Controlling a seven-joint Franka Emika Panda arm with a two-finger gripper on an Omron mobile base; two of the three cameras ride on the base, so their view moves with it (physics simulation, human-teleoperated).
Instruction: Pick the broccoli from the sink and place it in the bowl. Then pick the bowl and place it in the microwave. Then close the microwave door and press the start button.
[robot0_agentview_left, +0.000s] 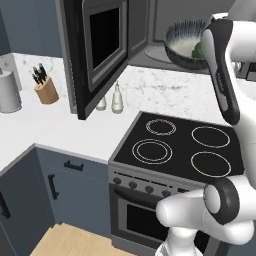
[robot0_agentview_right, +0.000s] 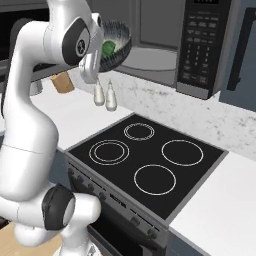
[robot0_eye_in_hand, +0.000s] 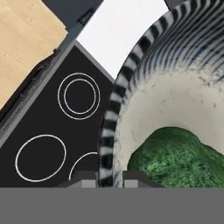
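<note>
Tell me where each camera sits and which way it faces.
Left base view: behind-left of arm, facing stove and open microwave; arm at right.
Right base view: behind-right, same stove; arm at left.
Hand view: on hand, looking down past bowl rim with broccoli.
All three share the bowl and stove.

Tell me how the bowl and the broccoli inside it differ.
The bowl is much wider than the broccoli, which covers only part of its floor. The bowl is pale inside with a dark striped, ribbed wall; the broccoli is deep green and lumpy. The bowl's rim sits between the fingers at the open microwave; the broccoli lies loose inside. Both are up above the stove.
</note>
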